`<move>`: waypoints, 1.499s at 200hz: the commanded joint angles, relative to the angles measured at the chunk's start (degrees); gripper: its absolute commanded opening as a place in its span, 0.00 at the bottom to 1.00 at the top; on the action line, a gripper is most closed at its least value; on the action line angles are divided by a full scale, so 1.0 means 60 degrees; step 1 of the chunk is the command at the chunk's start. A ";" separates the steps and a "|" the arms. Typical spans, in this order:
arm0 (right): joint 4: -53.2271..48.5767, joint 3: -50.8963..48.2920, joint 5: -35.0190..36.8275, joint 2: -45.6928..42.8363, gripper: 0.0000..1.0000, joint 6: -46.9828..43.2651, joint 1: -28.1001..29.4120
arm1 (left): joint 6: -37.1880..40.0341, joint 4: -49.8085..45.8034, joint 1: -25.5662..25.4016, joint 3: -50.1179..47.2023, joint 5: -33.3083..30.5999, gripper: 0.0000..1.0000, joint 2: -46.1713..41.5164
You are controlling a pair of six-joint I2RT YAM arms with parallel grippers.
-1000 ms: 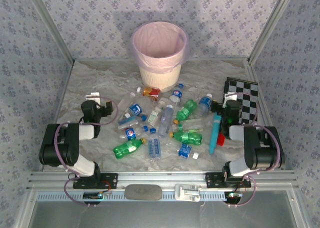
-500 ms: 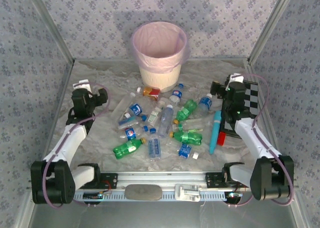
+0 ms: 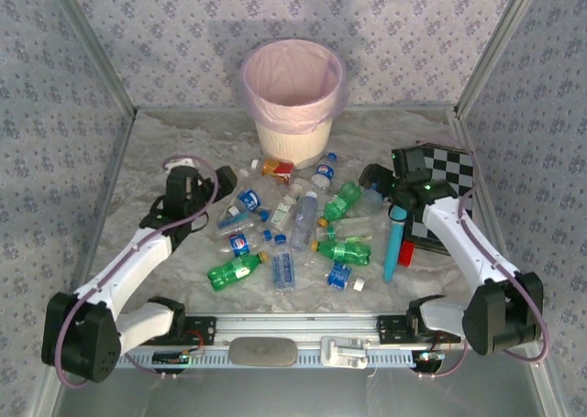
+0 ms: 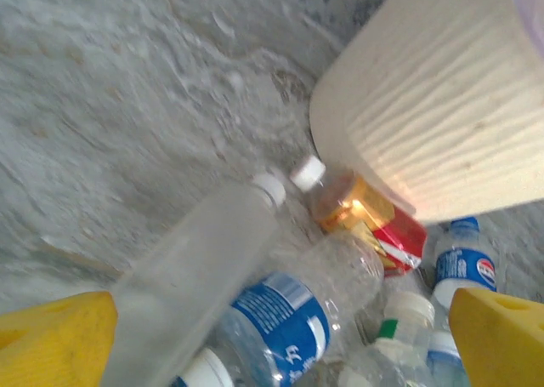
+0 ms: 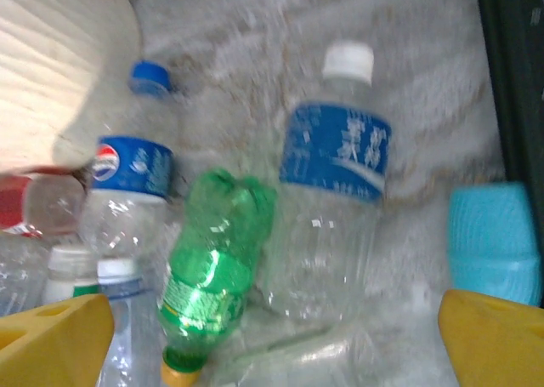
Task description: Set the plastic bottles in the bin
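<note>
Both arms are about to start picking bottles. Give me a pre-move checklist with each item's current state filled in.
1. Jaws of the left gripper open, nothing held: ok.
2. Jaws of the right gripper open, nothing held: ok.
3. The bin upright, mouth unobstructed: ok.
4. A bottle ahead of the left jaws: ok, the frosted white-capped bottle lies there.
5. A bottle ahead of the right jaws: ok, the blue-labelled bottle.
6. That bottle free of neighbours: cannot tell; the green bottle lies close beside it.

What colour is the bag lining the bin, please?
Pink; the bag lining the bin shows best in the top external view.
</note>
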 commanded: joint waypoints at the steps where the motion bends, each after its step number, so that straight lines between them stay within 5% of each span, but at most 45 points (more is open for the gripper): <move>1: -0.0812 0.0223 0.0162 0.0399 1.00 0.1361 0.0037 | -0.0577 -0.0025 -0.0411 0.0772 -0.0271 1.00 0.0672; 48: 0.0480 0.0815 0.0357 0.2093 0.95 0.1871 -0.0108 | -0.0827 -0.0561 -0.0615 0.1935 -0.0140 1.00 0.1942; 108: 0.0619 0.1457 0.0486 0.4066 0.88 0.2139 -0.0095 | -0.0704 -0.1122 -0.0616 0.1594 -0.0849 1.00 0.1452; 232: 0.1430 0.0813 0.0769 0.4891 0.76 0.1935 -0.0085 | -0.0729 -0.1336 -0.0611 0.1687 -0.1277 1.00 0.1523; 300: 0.1542 0.0794 0.0980 0.4646 0.57 0.1412 -0.0075 | -0.0776 -0.1494 -0.0602 0.1708 -0.1443 1.00 0.1485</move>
